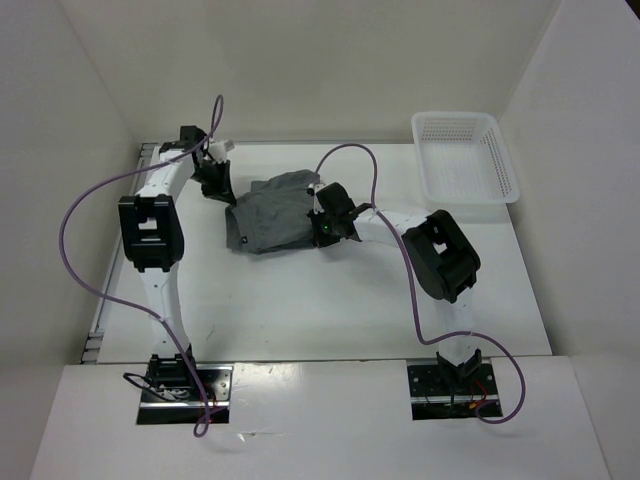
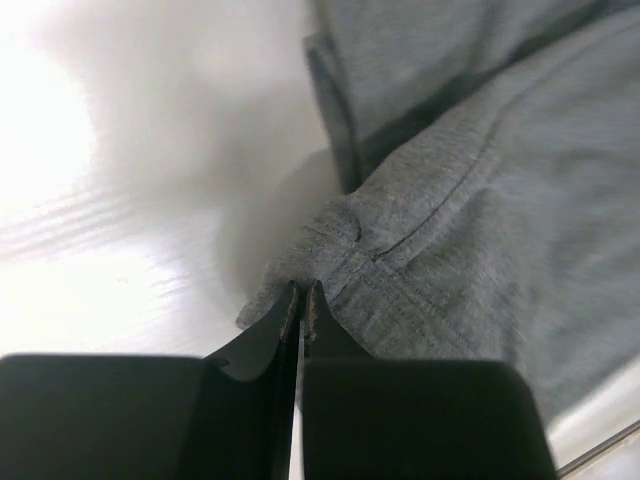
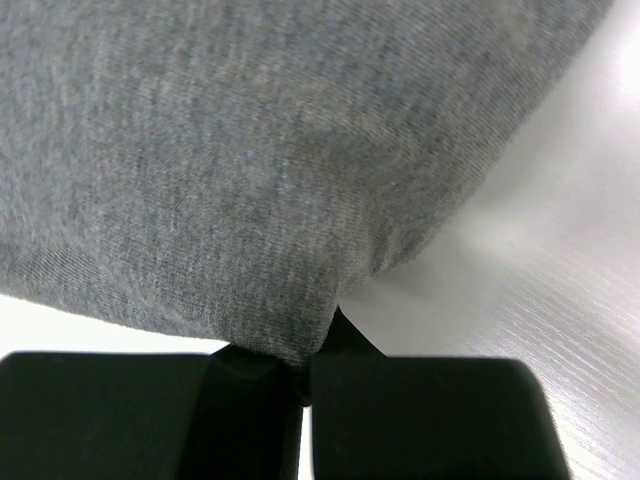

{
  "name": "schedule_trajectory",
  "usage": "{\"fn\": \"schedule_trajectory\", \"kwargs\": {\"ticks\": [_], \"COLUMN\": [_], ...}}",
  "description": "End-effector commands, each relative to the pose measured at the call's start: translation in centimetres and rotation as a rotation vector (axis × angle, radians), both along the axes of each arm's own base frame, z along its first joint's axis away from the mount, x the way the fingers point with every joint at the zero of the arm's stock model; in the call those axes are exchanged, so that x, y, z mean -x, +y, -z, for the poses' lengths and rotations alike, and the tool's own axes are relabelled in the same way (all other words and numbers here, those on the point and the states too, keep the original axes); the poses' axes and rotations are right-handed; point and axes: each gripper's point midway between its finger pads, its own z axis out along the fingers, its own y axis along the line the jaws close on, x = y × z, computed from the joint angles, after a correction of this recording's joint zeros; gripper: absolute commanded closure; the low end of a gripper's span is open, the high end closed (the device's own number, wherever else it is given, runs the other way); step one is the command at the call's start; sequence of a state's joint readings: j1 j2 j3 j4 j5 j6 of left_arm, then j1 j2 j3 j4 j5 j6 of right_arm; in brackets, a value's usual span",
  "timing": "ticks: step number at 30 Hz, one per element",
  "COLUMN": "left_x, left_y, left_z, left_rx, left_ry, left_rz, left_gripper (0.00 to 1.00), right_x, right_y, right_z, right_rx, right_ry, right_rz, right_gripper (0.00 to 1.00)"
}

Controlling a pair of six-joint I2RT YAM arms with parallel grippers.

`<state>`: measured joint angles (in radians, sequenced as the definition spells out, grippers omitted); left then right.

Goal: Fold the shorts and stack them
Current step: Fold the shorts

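White table (image 1: 300, 310) boxed in by pale walls, and the grey shorts (image 1: 268, 218) lie bunched up well to the left of the basket (image 1: 465, 160). Left gripper (image 2: 303, 298), on the side of the shorts away from the basket, has its fingers pinched tight on a stitched hem corner; right gripper (image 3: 308, 352), on the basket side, is clamped together on a fold of the same shorts

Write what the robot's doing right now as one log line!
left gripper: shut on shorts edge | right gripper: shut on shorts | shorts: crumpled on table
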<state>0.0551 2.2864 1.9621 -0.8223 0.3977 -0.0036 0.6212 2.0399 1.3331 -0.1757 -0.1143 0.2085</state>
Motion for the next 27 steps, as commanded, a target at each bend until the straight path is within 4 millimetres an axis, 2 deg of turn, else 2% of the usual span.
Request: {"fn": "schedule_trajectory", "kwargs": {"ticks": [1,2,3,4,5,8,9,10,11,12,14,16,19,20,22,23,24,25,26,27], "left_x": [-3.1,-3.5,-4.0,-4.3,-4.6,-5.6,-5.9,-6.3,-6.6,-7.2,-8.1,-8.8,-9.1,-9.2,-9.4,-9.4,-9.6,-9.6,-9.6,-9.7], "left_y": [-2.3,-2.5,-2.9,-3.0,-3.6,-4.1,-4.1,-4.7,-4.4,-4.6,-4.1,-3.3,-2.6,-2.4,-1.6,-1.3,-1.2,-1.2,-1.2,-0.6], "left_z": [-10.7,-11.9,-13.9,-14.2,-15.7,-17.9,-18.1,-17.4,-16.7,-15.1,-13.3,-10.2,-7.7,-7.6,-5.9,-5.8,-6.1,-6.1,-6.1,-6.9], "left_rx": [0.095,0.107,0.124,0.133,0.138,0.158,0.158,0.161,0.142,0.132,0.104,0.065,0.029,0.019,0.001,-0.011,-0.019,-0.019,-0.019,-0.022], "left_ry": [-0.292,-0.331,-0.394,-0.412,-0.455,-0.523,-0.53,-0.526,-0.515,-0.499,-0.481,-0.43,-0.389,-0.388,-0.359,-0.358,-0.367,-0.367,-0.367,-0.382], "left_rz": [0.073,0.084,0.101,0.109,0.127,0.151,0.152,0.164,0.149,0.147,0.125,0.095,0.07,0.063,0.043,0.036,0.031,0.031,0.031,0.021], "left_gripper": [1.0,1.0,1.0,1.0,1.0,1.0,1.0,1.0,1.0,1.0,1.0,1.0,1.0,1.0,0.87,0.73,0.56,0.33,0.28,0.25], "right_x": [0.1,0.0,0.3,0.3,0.3,0.2,0.3,0.3,0.3,0.5,0.2,0.4,0.1,0.1,0.1,0.1,0.3,0.0,0.1,0.1], "right_y": [-1.4,-1.6,-1.8,-1.8,-1.8,-1.9,-2.3,-2.3,-2.3,-2.4,-2.4,-2.5,-2.7,-2.7,-2.7,-2.7,-2.8,-3.2,-3.0,-3.0], "right_z": [1.3,1.3,1.6,1.7,1.7,1.7,2.0,2.0,2.0,1.9,1.8,1.7,1.3,1.3,1.3,1.3,1.4,1.4,1.4,1.4], "right_rx": [0.056,0.065,0.071,0.071,0.071,0.083,0.094,0.094,0.094,0.094,0.094,0.095,0.099,0.099,0.094,0.094,0.1,0.1,0.094,0.094], "right_ry": [0.007,0.001,0.009,0.009,0.009,0.001,0.004,0.004,0.004,0.004,-0.008,-0.008,-0.021,-0.021,-0.017,-0.017,-0.01,-0.009,-0.005,-0.005], "right_rz": [0.022,0.031,0.03,0.03,0.03,0.03,0.035,0.035,0.035,0.035,0.041,0.041,0.062,0.062,0.069,0.069,0.069,0.078,0.072,0.072], "right_gripper": [1.0,1.0,1.0,1.0,1.0,1.0,1.0,1.0,1.0,1.0,1.0,1.0,1.0,1.0,0.88,0.83,0.75,0.73,0.73,0.7]}}
